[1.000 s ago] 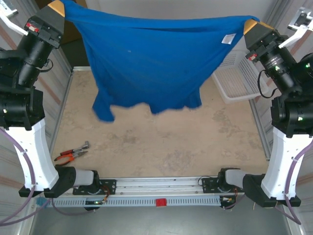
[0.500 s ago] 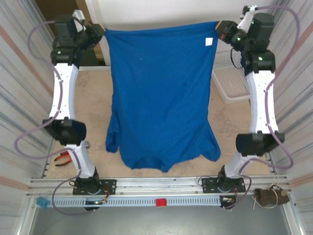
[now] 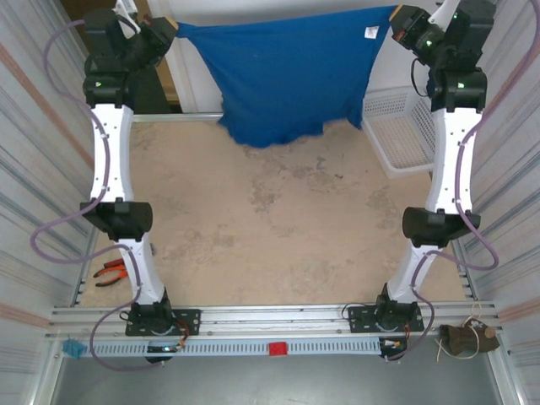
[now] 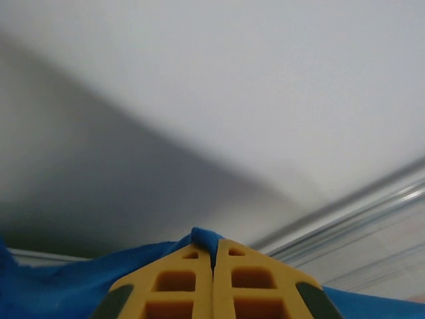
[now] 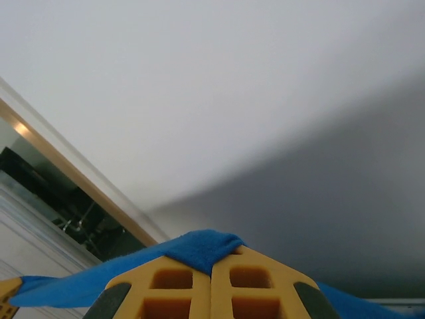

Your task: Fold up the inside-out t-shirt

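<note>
Since earlier: t-shirt point(image 3: 283, 80) has been lowered and drawn back; its hem now hangs at the desk's point(image 3: 278, 228) far edge.
Left gripper point(image 3: 169, 32): clenched on one upper corner.
Right gripper point(image 3: 395, 18): clenched on the other.
Wrist views: cloth is seen pinched between yellow fingers point(image 4: 179, 282).
Top view: white tag point(image 3: 370, 32) is shown.

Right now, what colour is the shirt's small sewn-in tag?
White tag against the royal-blue t-shirt; the top external view shows it best.

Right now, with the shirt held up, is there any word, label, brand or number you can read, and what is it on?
Nothing is legible.
White tag near the top right corner of the t-shirt: print too small to read.
Red marker on the front rail: no marks can be made out.
</note>
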